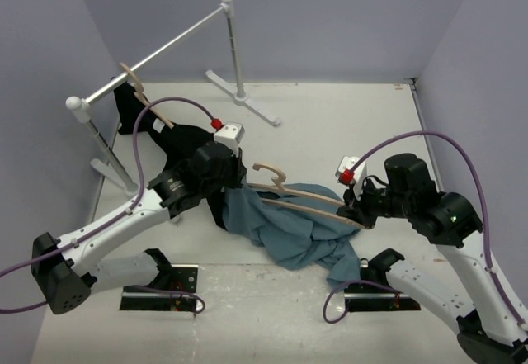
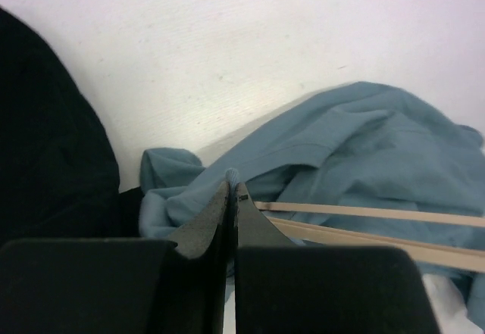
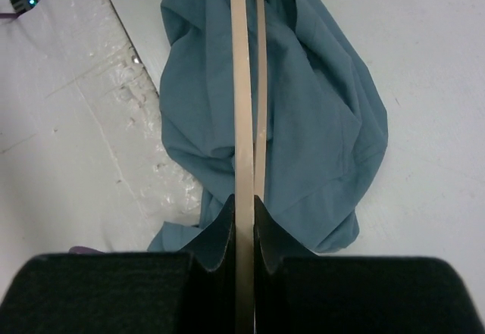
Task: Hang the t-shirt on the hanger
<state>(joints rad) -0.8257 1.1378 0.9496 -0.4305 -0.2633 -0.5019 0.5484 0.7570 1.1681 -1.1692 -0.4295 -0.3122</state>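
Nearest the bases, crumpled dusty-blue cotton t-shirt (image 1: 289,236) lies mid-table beneath the thin tan wood-coloured hanger (image 1: 307,196). Right gripper (image 3: 242,201) clamps the hanger's right tip; its long axis runs leftward. Left gripper (image 2: 231,186) pinches a shirt fold at the hook end (nearer arm). Beyond: open white table (image 1: 355,125), with the black garment (image 1: 177,143) crowding far-left.

I get soft, even overhead light; the table (image 1: 330,133) glows white, pinkish in the left wrist view. Shadows under the t-shirt (image 1: 289,228) are faint. The hanger (image 3: 241,84) reads crisp; the left gripper (image 2: 232,190) and right gripper (image 3: 242,209) blur, dark, up close.
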